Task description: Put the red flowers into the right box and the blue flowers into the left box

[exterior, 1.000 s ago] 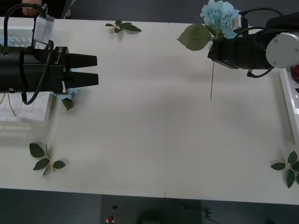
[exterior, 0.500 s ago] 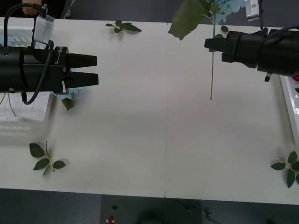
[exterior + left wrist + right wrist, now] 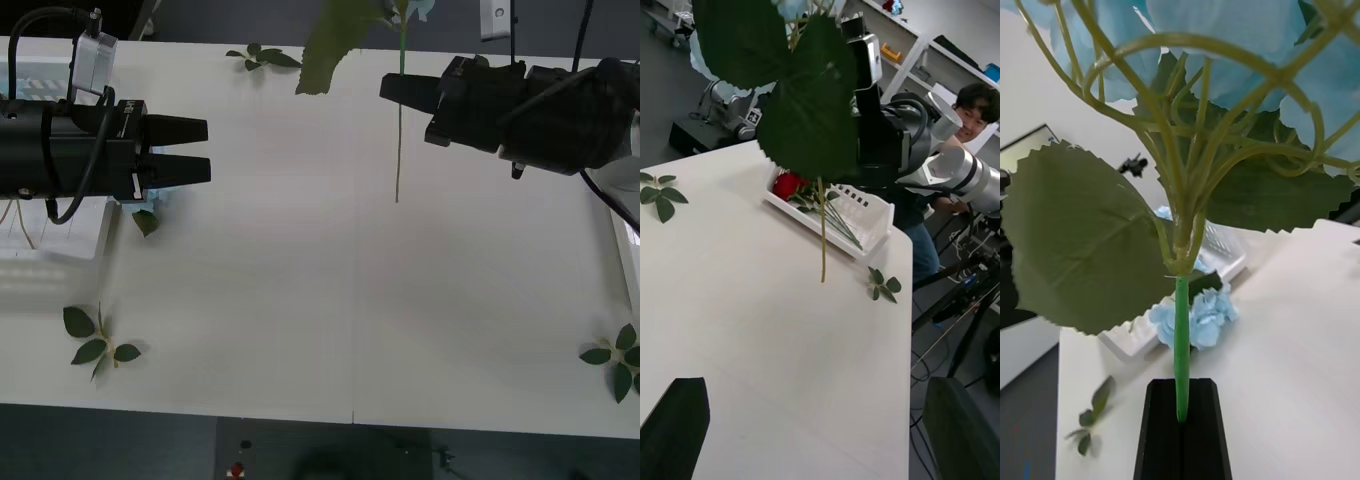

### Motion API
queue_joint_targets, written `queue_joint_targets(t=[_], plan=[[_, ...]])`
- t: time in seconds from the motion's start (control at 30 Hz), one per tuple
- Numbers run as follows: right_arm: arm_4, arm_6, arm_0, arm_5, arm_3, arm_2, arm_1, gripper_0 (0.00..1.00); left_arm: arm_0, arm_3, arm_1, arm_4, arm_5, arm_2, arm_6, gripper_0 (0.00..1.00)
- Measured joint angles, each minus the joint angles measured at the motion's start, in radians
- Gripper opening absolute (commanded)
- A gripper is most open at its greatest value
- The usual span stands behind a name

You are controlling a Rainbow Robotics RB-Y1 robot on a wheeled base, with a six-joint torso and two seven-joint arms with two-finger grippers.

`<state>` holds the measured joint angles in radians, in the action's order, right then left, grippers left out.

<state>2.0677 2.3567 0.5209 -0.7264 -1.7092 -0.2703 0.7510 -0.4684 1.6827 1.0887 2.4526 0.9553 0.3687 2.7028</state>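
Note:
My right gripper [image 3: 388, 88] is shut on the thin stem [image 3: 398, 140] of a blue flower held above the table's far middle. Its big leaf [image 3: 328, 45] hangs to the left, and the pale-blue head [image 3: 1225, 30] rises above the black fingers [image 3: 1161, 435]. In the left wrist view the same flower [image 3: 801, 97] hangs in front of the right box [image 3: 865, 225], which holds red flowers [image 3: 790, 184]. My left gripper [image 3: 205, 148] stands open at the left box [image 3: 60, 235]. Blue flowers [image 3: 1199, 311] lie against that box.
Loose green leaf sprigs lie at the far edge [image 3: 265, 57], front left [image 3: 98, 340] and front right [image 3: 615, 360]. A single leaf [image 3: 145, 222] sits by the left box. The right box's rim [image 3: 625, 240] shows at the table's right edge.
My right gripper has carried the blue flower leftward over the table, the head rising out of the front view's top. The left arm has stayed still.

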Motion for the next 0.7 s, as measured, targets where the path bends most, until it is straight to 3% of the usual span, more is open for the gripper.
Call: queue_joint_targets(t=[0.7], plan=[[-0.003,0.020,0.012,0.027,-0.013,0.000,-0.113,0.00,0.000,0.000,0.000,0.000,0.000,0.000,0.000,0.83]])
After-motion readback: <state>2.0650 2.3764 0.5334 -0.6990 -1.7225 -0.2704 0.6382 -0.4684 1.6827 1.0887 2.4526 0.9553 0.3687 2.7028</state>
